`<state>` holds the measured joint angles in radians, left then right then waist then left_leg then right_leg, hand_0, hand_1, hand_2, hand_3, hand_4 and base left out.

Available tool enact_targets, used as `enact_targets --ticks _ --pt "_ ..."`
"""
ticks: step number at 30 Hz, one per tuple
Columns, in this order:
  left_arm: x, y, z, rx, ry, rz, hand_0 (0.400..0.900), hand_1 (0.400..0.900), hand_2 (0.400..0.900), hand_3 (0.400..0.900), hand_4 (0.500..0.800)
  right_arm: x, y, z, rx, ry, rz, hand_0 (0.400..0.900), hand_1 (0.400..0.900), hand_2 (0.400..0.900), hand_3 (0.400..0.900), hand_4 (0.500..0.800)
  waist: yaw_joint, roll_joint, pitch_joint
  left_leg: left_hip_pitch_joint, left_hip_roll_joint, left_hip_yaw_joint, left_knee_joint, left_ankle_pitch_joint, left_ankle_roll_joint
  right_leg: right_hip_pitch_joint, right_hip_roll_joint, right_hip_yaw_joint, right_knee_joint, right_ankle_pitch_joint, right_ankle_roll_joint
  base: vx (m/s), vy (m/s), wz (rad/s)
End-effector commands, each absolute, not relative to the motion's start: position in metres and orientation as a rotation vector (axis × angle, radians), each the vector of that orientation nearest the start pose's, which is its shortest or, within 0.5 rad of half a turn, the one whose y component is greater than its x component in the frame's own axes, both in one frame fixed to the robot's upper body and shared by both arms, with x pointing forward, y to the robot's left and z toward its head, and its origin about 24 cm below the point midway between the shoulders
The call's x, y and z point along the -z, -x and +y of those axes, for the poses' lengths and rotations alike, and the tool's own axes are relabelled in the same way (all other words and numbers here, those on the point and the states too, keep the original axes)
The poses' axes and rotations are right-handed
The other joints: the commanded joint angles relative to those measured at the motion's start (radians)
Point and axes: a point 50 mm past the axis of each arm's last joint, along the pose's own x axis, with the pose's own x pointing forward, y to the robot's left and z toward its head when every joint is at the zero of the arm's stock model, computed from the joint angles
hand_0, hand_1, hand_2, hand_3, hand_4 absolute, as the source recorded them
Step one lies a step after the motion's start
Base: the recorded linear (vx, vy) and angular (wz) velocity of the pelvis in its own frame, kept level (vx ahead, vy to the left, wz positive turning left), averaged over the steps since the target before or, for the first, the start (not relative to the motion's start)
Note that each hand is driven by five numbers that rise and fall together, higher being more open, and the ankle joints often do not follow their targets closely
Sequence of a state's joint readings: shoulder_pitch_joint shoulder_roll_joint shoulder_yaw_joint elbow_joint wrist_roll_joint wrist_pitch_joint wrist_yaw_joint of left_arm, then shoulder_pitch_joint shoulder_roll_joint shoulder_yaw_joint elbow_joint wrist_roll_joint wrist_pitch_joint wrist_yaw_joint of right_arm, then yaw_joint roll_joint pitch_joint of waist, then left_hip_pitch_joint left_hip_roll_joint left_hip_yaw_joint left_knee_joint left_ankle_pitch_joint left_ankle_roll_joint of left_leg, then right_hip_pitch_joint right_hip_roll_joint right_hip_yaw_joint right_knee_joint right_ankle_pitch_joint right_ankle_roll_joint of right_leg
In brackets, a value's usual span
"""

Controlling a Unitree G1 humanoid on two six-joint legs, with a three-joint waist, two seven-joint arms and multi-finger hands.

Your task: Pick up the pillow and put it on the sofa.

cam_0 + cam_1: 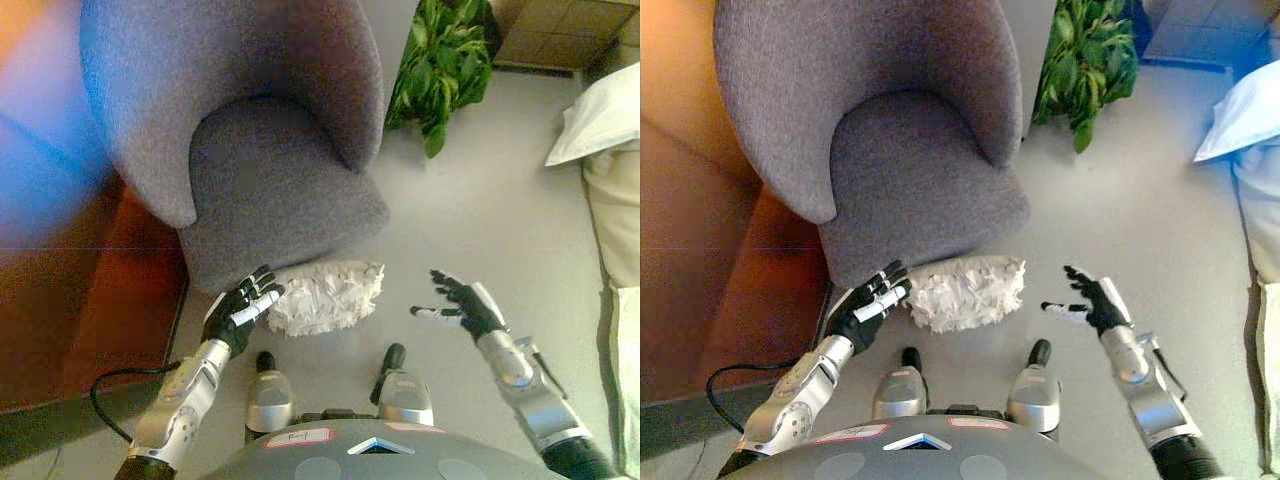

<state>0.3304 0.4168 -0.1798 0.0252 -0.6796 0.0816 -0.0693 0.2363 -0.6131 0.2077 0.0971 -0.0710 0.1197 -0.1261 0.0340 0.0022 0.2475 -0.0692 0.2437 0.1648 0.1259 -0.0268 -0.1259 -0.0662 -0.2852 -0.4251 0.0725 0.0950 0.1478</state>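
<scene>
The white shaggy pillow [327, 296] lies on the floor [480, 210] at the near foot of the grey sofa [270, 190], not yet lifted, with the left hand [241, 307] spread above its left end and the right hand [462, 305] spread open well apart to its right.

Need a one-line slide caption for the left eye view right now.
Both open hands, left and right, flank the white pillow lying on the floor before the grey sofa.
</scene>
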Motion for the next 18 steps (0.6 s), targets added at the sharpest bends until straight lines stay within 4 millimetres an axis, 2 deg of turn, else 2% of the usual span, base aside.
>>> enact_targets --ticks 1,8,14,18 --pt "-0.014 -0.192 0.225 0.066 0.285 0.231 0.9 0.9 0.9 0.9 0.8 -0.036 -0.235 -0.238 0.001 0.844 0.06 0.9 0.9 0.9 0.9 0.8 0.045 -0.034 0.052 -0.044 0.032 -0.025 0.12 -0.047 0.014 -0.131 -0.132 0.065 0.153 -0.005 0.057 -0.2 -0.022 0.36" --pt "-0.032 -0.212 0.234 0.011 0.337 0.104 0.9 0.9 0.9 0.9 0.8 -0.079 -0.275 -0.232 0.046 1.037 -0.174 0.9 0.9 0.9 0.9 0.8 0.097 -0.042 0.187 -0.275 0.03 -0.12 0.283 -0.079 0.029 -0.347 -0.215 0.089 0.35 -0.031 0.065 -0.21 -0.064 0.31" --pt "-0.051 -0.224 0.232 -0.013 0.425 -0.02 0.9 0.9 0.9 0.9 0.8 -0.11 -0.292 -0.226 0.062 1.098 -0.304 0.9 0.9 0.9 0.9 0.8 0.121 -0.049 0.272 -0.456 0.031 -0.135 0.381 -0.093 0.025 -0.484 -0.222 0.097 0.441 -0.069 0.06 -0.14 -0.016 0.17" --pt "-0.067 -0.231 0.232 -0.028 0.441 -0.099 0.9 0.9 0.9 0.9 0.8 -0.13 -0.302 -0.228 0.09 1.105 -0.355 0.9 0.9 0.9 0.9 0.8 0.131 -0.05 0.272 -0.594 0.027 -0.137 0.454 -0.107 0.028 -0.59 -0.217 0.09 0.523 -0.103 0.04 -0.09 0.019 0.13"
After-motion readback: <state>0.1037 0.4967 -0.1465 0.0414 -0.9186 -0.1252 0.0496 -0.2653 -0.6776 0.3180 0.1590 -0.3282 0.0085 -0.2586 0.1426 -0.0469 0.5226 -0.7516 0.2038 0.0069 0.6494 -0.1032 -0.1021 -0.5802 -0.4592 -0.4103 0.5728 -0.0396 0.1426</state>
